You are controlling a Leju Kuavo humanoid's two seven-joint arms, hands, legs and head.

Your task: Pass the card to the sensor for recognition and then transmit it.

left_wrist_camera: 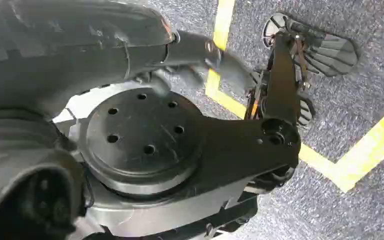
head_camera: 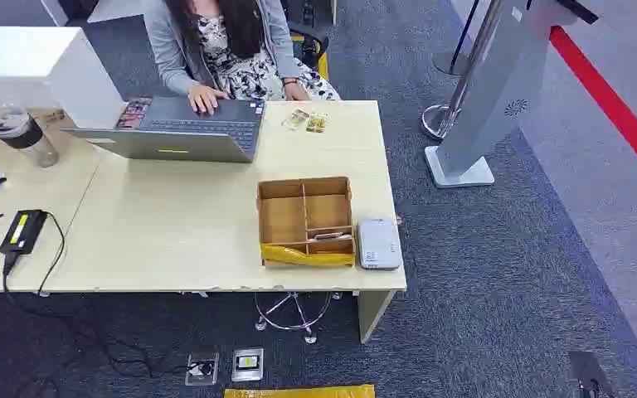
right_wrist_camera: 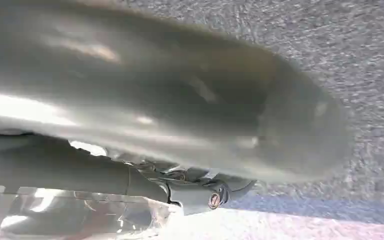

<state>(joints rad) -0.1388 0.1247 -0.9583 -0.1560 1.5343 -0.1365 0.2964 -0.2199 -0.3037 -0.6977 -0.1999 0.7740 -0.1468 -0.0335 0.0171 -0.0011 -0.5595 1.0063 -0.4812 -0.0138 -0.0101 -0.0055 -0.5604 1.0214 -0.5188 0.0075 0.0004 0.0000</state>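
A brown cardboard box (head_camera: 305, 220) with several compartments sits near the table's front right corner. A card (head_camera: 332, 236) lies in its small front right compartment. The sensor, a flat grey-white device (head_camera: 379, 243), lies just to the right of the box. My left hand (left_wrist_camera: 200, 52) hangs over carpet in the left wrist view, its grey cover and blurred thumb showing with nothing in them. My right hand (right_wrist_camera: 170, 100) is a large blurred grey shape over carpet in the right wrist view. How the fingers of either hand lie is unclear.
A person types on a grey laptop (head_camera: 178, 128) at the table's (head_camera: 174, 224) far side. Two small packets (head_camera: 307, 121) lie beside it. A tumbler (head_camera: 23, 134) and black adapter (head_camera: 23, 230) are at the left. A grey stand (head_camera: 485, 108) rises right of the table.
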